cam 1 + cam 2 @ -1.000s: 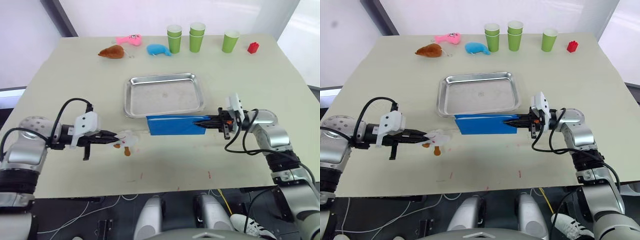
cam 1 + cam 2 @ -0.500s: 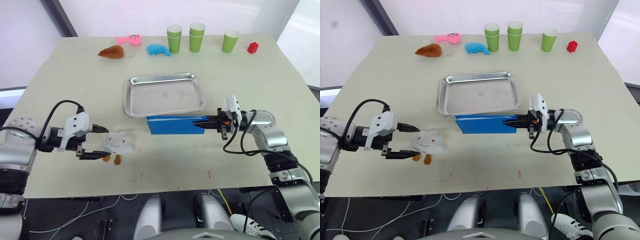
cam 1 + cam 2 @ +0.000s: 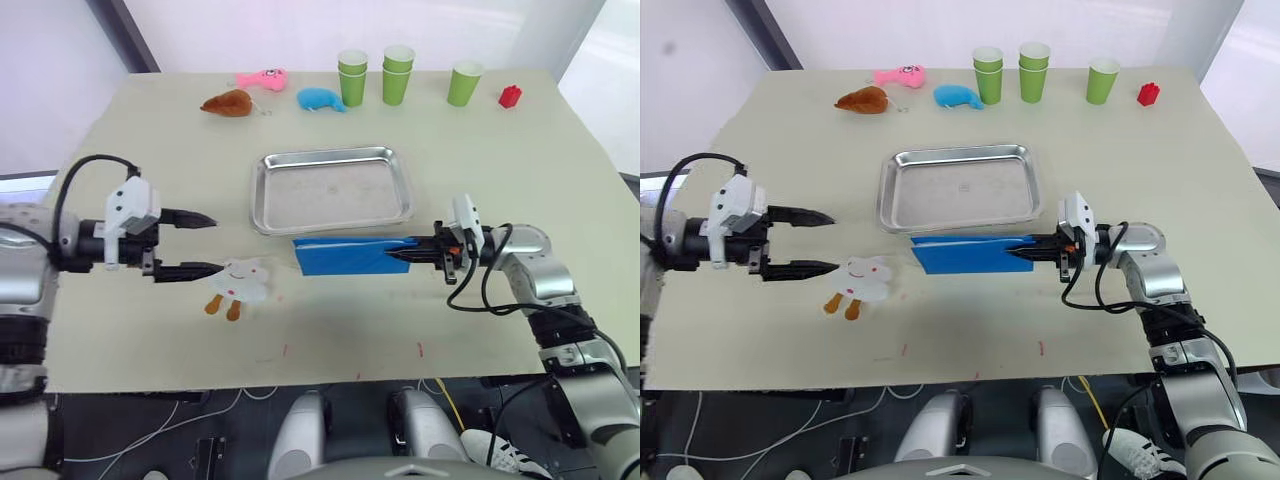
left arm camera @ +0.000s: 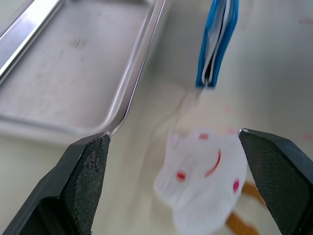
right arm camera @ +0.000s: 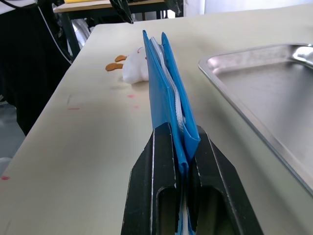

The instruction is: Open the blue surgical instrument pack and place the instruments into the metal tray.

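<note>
The right gripper [image 3: 408,255] is clamped on the 3 o'clock end of the blue surgical instrument pack [image 3: 350,255], which is folded shut, just beside the 6 o'clock rim of the metal tray [image 3: 262,205]; the left gripper [image 3: 200,244] hovers with jaws spread wide at the tray's 8 o'clock, its lower finger at a white plush toy [image 3: 240,283]; bare tabletop [image 3: 150,140] lies around both arms; cups [image 3: 397,73] and other toys line the 12 o'clock edge.

A white cloud toy [image 3: 240,283] lies near-left on the table [image 3: 150,140]; plush toys [image 3: 228,103], green cups [image 3: 397,74] and a red block [image 3: 510,96] line the far edge.
</note>
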Robot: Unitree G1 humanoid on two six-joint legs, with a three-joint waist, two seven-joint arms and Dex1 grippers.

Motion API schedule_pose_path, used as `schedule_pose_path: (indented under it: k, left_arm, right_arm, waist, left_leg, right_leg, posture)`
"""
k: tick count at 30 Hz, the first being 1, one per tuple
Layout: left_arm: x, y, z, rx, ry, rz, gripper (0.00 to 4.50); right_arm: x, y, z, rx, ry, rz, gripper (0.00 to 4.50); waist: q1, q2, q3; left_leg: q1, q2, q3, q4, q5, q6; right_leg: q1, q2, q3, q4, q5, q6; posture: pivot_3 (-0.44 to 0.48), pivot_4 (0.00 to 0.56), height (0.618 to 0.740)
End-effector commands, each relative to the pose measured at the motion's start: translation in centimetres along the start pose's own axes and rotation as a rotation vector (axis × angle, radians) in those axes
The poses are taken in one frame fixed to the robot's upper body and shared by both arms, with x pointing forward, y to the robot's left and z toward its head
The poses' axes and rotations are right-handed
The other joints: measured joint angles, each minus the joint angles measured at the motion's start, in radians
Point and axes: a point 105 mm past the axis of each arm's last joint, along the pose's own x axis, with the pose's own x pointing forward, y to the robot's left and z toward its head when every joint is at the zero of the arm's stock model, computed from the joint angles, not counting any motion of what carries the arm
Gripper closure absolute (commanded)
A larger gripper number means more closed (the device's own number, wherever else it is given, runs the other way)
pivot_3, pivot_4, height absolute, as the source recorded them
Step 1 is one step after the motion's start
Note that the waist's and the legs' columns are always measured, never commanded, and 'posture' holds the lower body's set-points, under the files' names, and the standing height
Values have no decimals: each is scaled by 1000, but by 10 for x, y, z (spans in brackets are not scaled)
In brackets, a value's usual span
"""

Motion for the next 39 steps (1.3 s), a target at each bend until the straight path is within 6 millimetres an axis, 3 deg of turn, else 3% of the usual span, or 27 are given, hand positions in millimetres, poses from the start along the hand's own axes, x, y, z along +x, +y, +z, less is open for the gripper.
schedule_pose_path:
  k: [1, 10, 25, 28, 30, 32, 36, 37, 39]
  left_arm:
    - [15, 3, 21, 57, -102, 19, 54]
    - [62, 2, 21, 93, -169, -17, 54]
    - [89, -14, 18, 50, -206, -109, 54]
    - [94, -21, 18, 35, -222, -131, 659]
    - [95, -22, 17, 22, -227, -135, 1662]
    - [95, -24, 17, 13, -228, -139, 2170]
    - [94, -26, 15, -6, -225, -150, 4213]
    - [94, -26, 15, -11, -225, -152, 4463]
    - [93, -28, 15, -28, -234, -156, 4463]
  right_arm:
    - [-1, 3, 14, -36, -38, 20, 4500]
    - [-1, 3, 14, -26, -33, 24, 4500]
    - [0, 6, 15, -21, -40, 26, 4500]
    - [0, 7, 16, -22, -41, 26, 4500]
    - [-1, 7, 16, -21, -39, 26, 4500]
    - [-2, 7, 15, -22, -34, 22, 4500]
    - [-4, 5, 14, -23, -25, 17, 4500]
    - [-5, 5, 13, -23, -17, 16, 4500]
    - [-6, 5, 9, -20, -1, 20, 4500]
  waist:
    - [-3, 0, 0]
    - [-2, -1, 0]
    - [-2, -1, 0]
    - [-2, -1, 0]
    - [-2, -1, 0]
    - [-2, -1, 0]
    - [-2, -1, 0]
    - [-2, -1, 0]
    - [-2, -1, 0]
  left_leg:
    - [0, 0, 0, 0, 0, 0]
    - [0, 0, 0, 1, 0, 0]
    - [0, 0, 0, 1, 0, 0]
    - [0, 0, 0, 1, 0, 0]
    - [0, 0, 0, 1, 0, 0]
    - [0, 0, 0, 1, 0, 0]
    - [0, 0, 0, 1, 0, 0]
    - [0, 0, 0, 1, 0, 0]
    - [0, 0, 0, 1, 0, 0]
  right_leg:
    - [0, 0, 0, 0, 0, 0]
    - [0, 0, 0, 1, 0, 0]
    - [0, 0, 0, 0, 0, 0]
    - [0, 0, 0, 1, 0, 0]
    - [0, 0, 0, 0, 0, 0]
    - [0, 0, 0, 1, 0, 0]
    - [0, 0, 0, 1, 0, 0]
    - [0, 0, 0, 1, 0, 0]
    - [0, 0, 0, 1, 0, 0]
  posture:
    - [0, 150, 740]
    - [0, 150, 740]
    - [0, 150, 740]
    - [0, 150, 740]
    - [0, 150, 740]
    - [0, 150, 740]
    - [0, 150, 740]
    - [0, 150, 740]
    - [0, 150, 740]
